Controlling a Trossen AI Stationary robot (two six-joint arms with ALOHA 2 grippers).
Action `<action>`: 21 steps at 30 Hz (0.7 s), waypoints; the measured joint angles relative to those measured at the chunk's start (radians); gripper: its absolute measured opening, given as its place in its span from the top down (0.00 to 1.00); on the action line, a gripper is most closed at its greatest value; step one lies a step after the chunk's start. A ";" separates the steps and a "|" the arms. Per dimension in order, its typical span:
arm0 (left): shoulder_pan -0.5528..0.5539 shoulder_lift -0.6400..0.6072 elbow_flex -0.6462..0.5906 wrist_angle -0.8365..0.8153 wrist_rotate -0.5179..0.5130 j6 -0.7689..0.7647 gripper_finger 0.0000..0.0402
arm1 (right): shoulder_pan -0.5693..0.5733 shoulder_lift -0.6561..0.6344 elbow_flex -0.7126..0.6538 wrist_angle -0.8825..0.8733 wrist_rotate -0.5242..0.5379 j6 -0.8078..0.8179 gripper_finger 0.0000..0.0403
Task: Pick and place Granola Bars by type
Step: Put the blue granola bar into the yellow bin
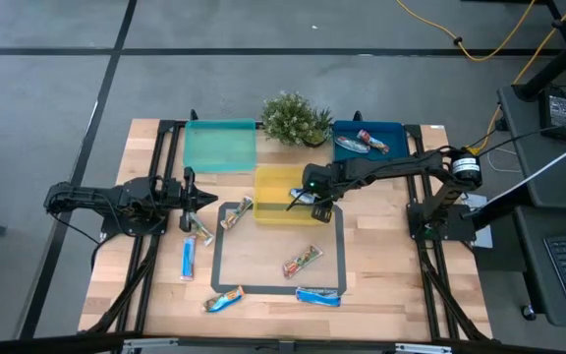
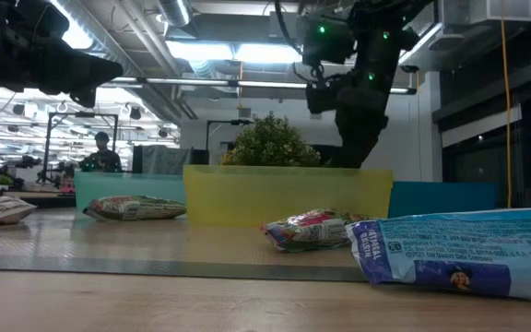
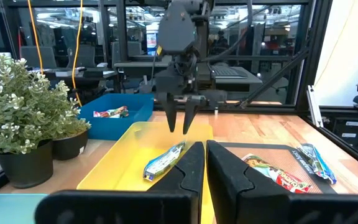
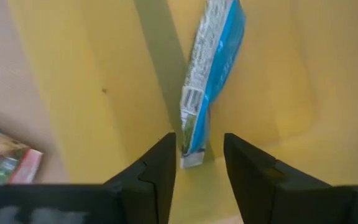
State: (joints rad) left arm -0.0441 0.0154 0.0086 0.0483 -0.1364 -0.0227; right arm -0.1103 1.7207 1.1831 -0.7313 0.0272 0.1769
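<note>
Hidden: From overhead I cannot see the right gripper's (image 1: pixel 320 208) tips, which the arm's own body covers; the far trays' contents are too small for me to read there.
Cut off: At table height the nearest blue bar (image 2: pixel 459 254) runs off the frame's edge, and the left arm shows only as a dark blur above.
Right gripper: I see it over the yellow tray (image 1: pixel 275 179), fingers spread and apart from the blue bar (image 4: pixel 209 68) lying on the tray floor beneath them; nothing is pinched.
Left gripper: My left gripper (image 1: pixel 200 199) waits at the table's left side, fingers pressed together and empty, pointing toward the yellow tray.
Bars: A silvery bar and a red-and-white one lie in the dark blue tray (image 1: pixel 399 130). Inside the taped square (image 1: pixel 216 258) lies a red-green bar (image 1: pixel 303 262), with a tan one (image 1: pixel 238 210) across its left corner. Along the front edge lie a blue-and-orange bar (image 1: pixel 223 301) and a blue one (image 1: pixel 318 296). Two more lie left of the tape, one blue (image 1: pixel 189 259).
Teal tray: The teal tray (image 1: pixel 220 146) looks bare to me.
Surface: A pale wooden table (image 1: pixel 381 256), with a potted plant (image 1: pixel 296 119) at the back between the trays.
Room: Grey floor, yellow cables, a glass-walled lab with ceiling lights; a person (image 2: pixel 102 153) stands far off.
</note>
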 joint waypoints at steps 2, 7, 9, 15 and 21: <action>0.000 0.000 0.000 0.000 0.000 0.000 0.97 | 0.017 -0.006 0.030 -0.030 0.020 -0.002 0.66; 0.000 0.000 0.000 0.000 0.000 0.000 0.97 | 0.083 -0.054 0.102 -0.088 0.094 0.007 0.66; 0.000 0.000 0.000 0.000 0.000 0.000 0.98 | 0.125 -0.082 0.124 -0.097 0.111 0.037 0.66; 0.000 0.000 0.000 0.000 0.000 0.000 0.98 | 0.311 -0.181 0.142 -0.117 0.140 0.142 0.66; 0.000 0.000 0.000 0.000 0.000 0.000 0.97 | 0.473 -0.217 0.142 -0.116 0.242 0.185 0.66</action>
State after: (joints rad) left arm -0.0441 0.0157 0.0088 0.0481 -0.1368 -0.0227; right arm 0.3628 1.5032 1.3247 -0.8472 0.2688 0.3622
